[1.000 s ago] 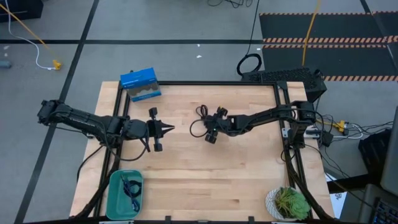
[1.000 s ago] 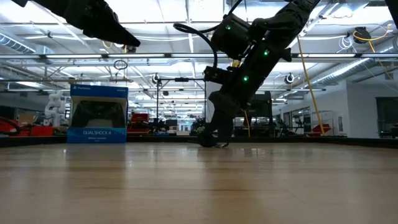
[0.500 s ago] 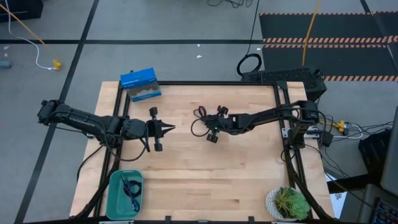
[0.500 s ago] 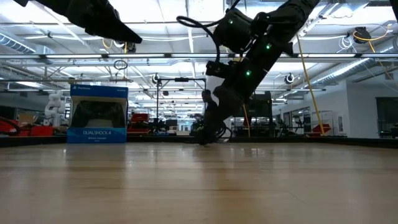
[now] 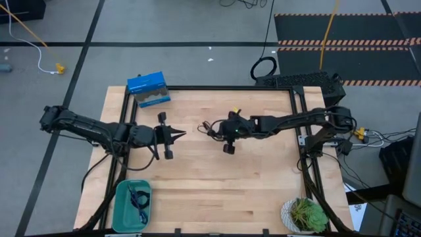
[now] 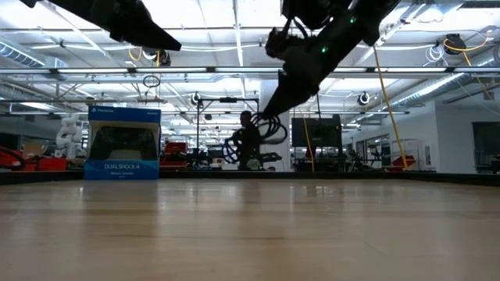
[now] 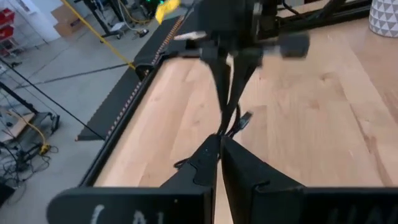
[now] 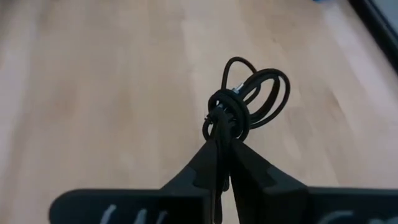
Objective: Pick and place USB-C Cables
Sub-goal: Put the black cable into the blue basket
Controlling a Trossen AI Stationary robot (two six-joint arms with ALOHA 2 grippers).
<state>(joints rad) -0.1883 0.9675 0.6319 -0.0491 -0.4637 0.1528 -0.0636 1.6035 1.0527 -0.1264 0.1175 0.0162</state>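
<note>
Now at the carry step, by the look of it. Pinched tight in the right gripper (image 8: 222, 135): one black cable (image 8: 250, 93), gripped at its tied middle, with the loops sticking out past the fingertips. Held up off the table (image 5: 263, 191), with clear air under it in the low view. Found a little toward 12 o'clock from the middle of the table in the high view.

Waiting near 9 o'clock: the left gripper (image 5: 179, 134), squeezed shut on nothing and pointing toward 3 o'clock, at the black cable.

Down in the 7 o'clock corner: a green tray (image 5: 120, 212) with a blue-purple cable (image 5: 137, 198) already lying in it. Most likely the drop spot, so one cable done and this one on its way. No other small cable to be seen on the table.

Next move, as a guess: either swing the black cable across toward 7 o'clock or pass it over to the left gripper, since the green tray sits on that side. Then stop over the green tray, come down low and let go. Better to stay high on the way, so the loops do not drag on the wood.

About the look of the black cable: thin, dark and a bit shiny, wound into a few small round loops and wrapped at one spot. Floppy, so likely to sway and droop while carried. Light too, so easy to hold, yet able to slip if gripped on just one strand.
</note>
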